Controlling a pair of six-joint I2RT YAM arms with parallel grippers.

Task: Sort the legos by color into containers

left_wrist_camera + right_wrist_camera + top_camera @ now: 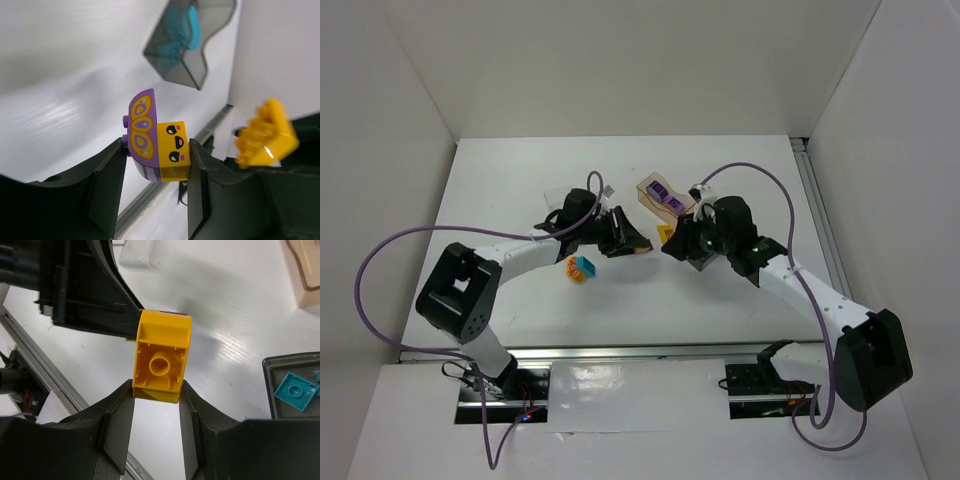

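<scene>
The peach tray (306, 280) sits at the far middle of the surface (650, 310) and holds two purple bricks (658, 188), lying side by side. The grey tray (187, 72) has teal bricks (182, 30) in it. The left wrist view shows at least two, blurred together, and the right wrist view shows one flat on the tray floor. A clear tray (140, 255) shows only as a pale corner at the top edge of the right wrist view, and what it holds cannot be told.

The two grippers meet in the air over the middle of the surface, just in front of the peach tray. The left gripper (157, 149) is partly closed on a purple-and-yellow brick (170, 150). This is a purple butterfly-printed piece joined to a yellow piece with a face, and it is pinched between the two fingers clear of the surface. The right gripper (157, 387) is closed tight on a yellow brick (161, 350), gripping its sides, with the hollow underside turned to the wrist camera. The two held bricks hang near each other. Whether they touch cannot be told.

One teal-and-orange brick (582, 268) lies loose on the surface, near the left arm and outside every tray.
</scene>
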